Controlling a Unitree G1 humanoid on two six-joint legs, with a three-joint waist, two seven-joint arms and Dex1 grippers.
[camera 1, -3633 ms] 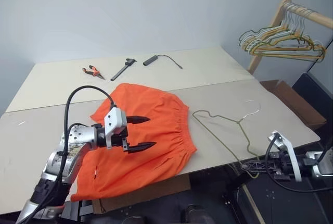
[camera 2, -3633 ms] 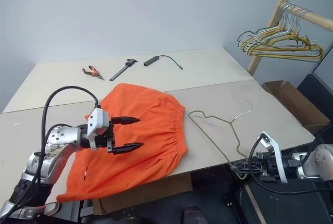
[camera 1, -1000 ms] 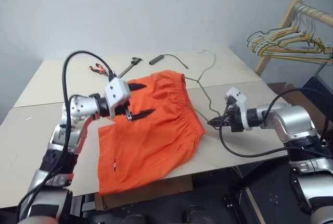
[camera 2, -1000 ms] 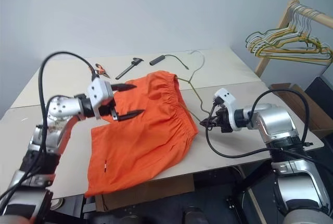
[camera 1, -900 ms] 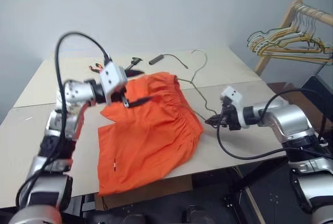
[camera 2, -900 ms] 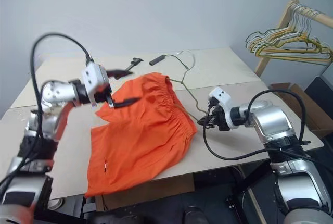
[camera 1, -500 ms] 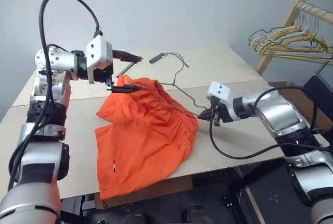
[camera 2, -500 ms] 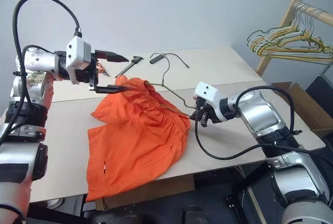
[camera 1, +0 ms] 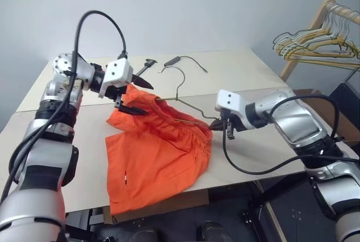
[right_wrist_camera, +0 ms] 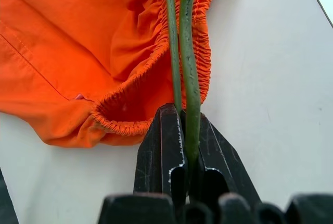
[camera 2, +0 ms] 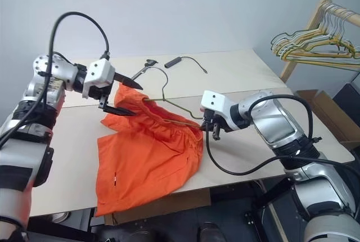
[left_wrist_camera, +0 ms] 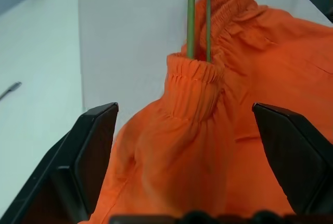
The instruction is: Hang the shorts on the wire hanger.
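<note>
No brand, label or writing can be read on anything here. The shorts lie on the pale table, their long axis running from the leg hems at the near table edge up and away to the gathered waistband. At the waistband's right end the right gripper has its black fingers pinched tight on the wire hanger; the right wrist view shows two green wires leaving the jaws side by side and crossing the elastic into the shorts. From that grip the hanger's long axis slants away and to the robot's left, its far shoulder inside the waistband and lifting the cloth into a peak, its silvery hook rising clear beyond the shorts. The left gripper hangs at that raised far-left corner of the shorts, fingers spread wide, one on each side of the bunched fabric and holding nothing. Beyond the shorts, calipers and a black handle with a cord lie on the table. Right of the table, pale hangers hang on a wooden rail
</note>
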